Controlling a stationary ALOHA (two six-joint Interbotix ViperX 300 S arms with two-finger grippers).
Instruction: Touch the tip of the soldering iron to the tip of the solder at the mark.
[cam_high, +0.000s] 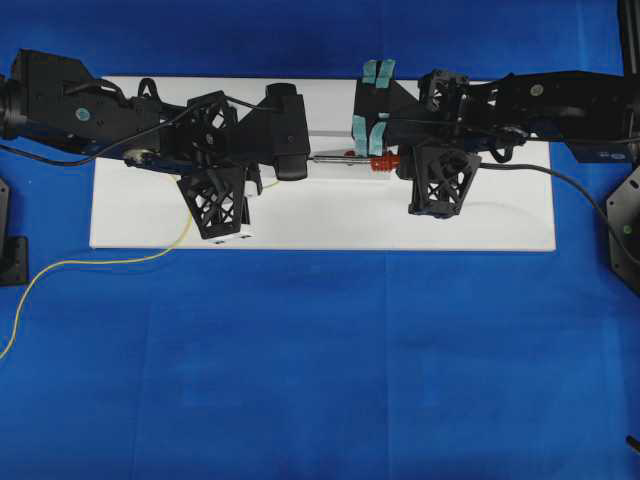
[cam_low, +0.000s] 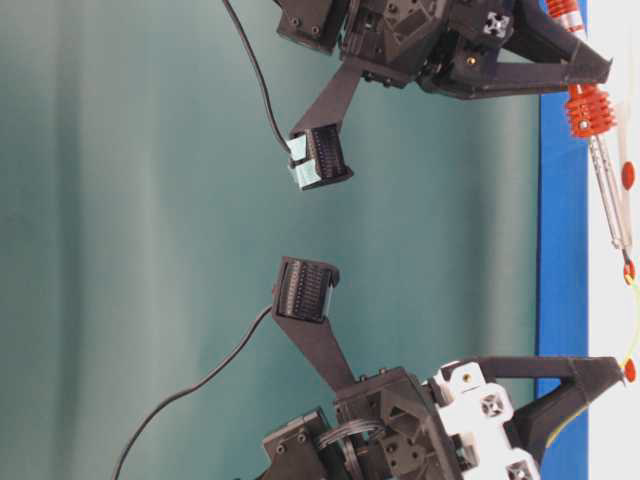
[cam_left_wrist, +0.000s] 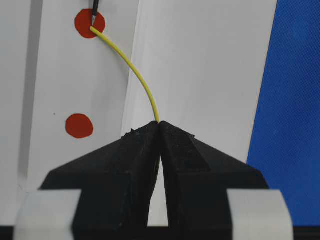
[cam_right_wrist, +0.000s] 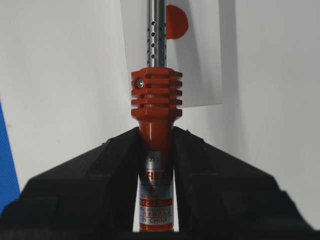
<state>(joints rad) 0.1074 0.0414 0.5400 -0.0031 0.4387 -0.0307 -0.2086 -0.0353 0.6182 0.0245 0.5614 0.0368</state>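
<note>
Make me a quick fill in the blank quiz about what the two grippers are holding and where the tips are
1. The right gripper is shut on the ____.
2. The left gripper pinches the thin yellow ____.
3. In the left wrist view, the solder tip meets the soldering iron tip over a ____ dot.
4. The white board lies on a ____ cloth.

Missing words: soldering iron; solder; red; blue

A: Where does each camera sit?

B: One hangs high, looking straight down on the white board (cam_high: 320, 215) and blue counter (cam_high: 320, 380). One sits low at counter level, turned sideways, close to both arms.

A: And the wrist ones?

B: Each peers along its own claw, very near; both share the board's red dots (cam_left_wrist: 90, 23).
</note>
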